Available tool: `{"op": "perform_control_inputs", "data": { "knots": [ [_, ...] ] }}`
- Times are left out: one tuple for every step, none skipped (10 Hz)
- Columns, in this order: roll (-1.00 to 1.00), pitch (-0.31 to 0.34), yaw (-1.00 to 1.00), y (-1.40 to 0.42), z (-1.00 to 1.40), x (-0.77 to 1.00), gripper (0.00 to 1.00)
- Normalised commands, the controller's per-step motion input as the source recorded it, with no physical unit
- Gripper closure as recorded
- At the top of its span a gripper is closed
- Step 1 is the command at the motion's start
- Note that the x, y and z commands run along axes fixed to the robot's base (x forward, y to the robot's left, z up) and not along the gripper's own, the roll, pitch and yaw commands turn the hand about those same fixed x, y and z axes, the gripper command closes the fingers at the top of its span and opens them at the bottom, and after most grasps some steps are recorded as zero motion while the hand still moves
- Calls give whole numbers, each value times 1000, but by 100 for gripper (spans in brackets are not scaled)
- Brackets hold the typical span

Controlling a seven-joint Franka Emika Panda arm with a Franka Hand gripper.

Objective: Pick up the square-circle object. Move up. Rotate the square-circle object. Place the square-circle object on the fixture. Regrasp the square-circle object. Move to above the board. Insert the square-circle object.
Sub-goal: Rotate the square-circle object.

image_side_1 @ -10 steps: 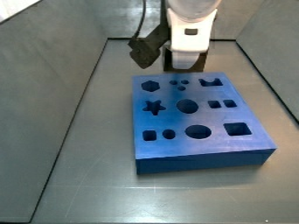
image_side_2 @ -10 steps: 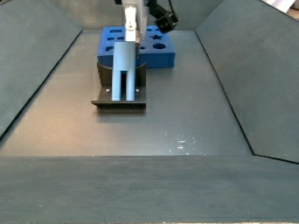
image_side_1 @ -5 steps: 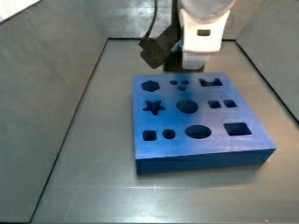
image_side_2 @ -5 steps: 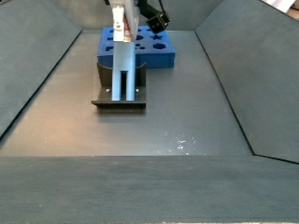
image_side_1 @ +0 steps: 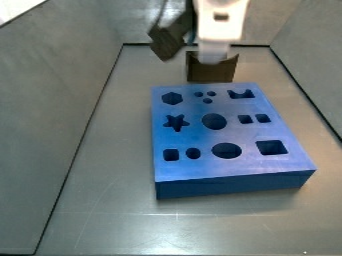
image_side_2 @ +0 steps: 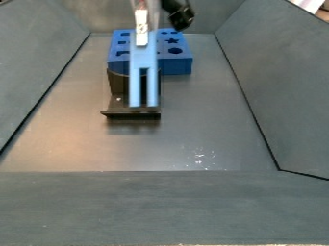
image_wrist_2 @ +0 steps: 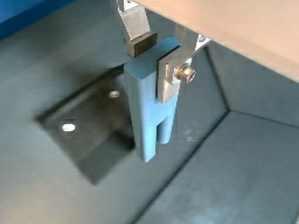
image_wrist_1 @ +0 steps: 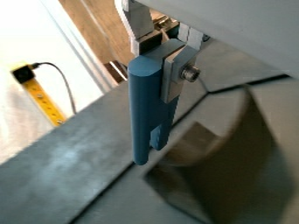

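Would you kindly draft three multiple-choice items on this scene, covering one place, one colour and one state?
1. Where is the slim blue elongated peg?
A. lying on the board
B. between the gripper's fingers
C. flat on the floor

2. What colour is the large slab with shaped cut-outs?
A. red
B. bright blue
C. yellow

3. How does the peg hang?
A. upright
B. level
C. upside down in a hole

Answers: 1 B, both wrist views show the gripper clamping its top. 2 B, plain in both side views. 3 A, it stands vertical above the dark fixture.
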Motion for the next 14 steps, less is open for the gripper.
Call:
{"op": "perform_control_inputs", "data": {
  "knots": [
    [-114,-61,-38,229,682,-1000,100],
    [-132,-56,-52,219,651,-1000,100],
    [-152,-46,-69,203,607,-1000,100],
    [-155,-37,-75,196,583,-1000,100],
    [-153,-18,-83,177,526,-1000,100],
    [-156,-4,-86,162,474,-1000,100],
    [-159,13,-83,146,401,-1000,100],
    [-153,26,-75,136,374,-1000,100],
    [-160,41,-65,114,326,-1000,100],
    [-162,42,-59,97,270,-912,100],
    [-164,40,-48,60,156,-684,100],
    [-153,35,-36,32,92,-452,100],
    [-145,42,-32,15,72,-284,100],
    [-144,46,-28,4,66,-171,100]
  ]
}}
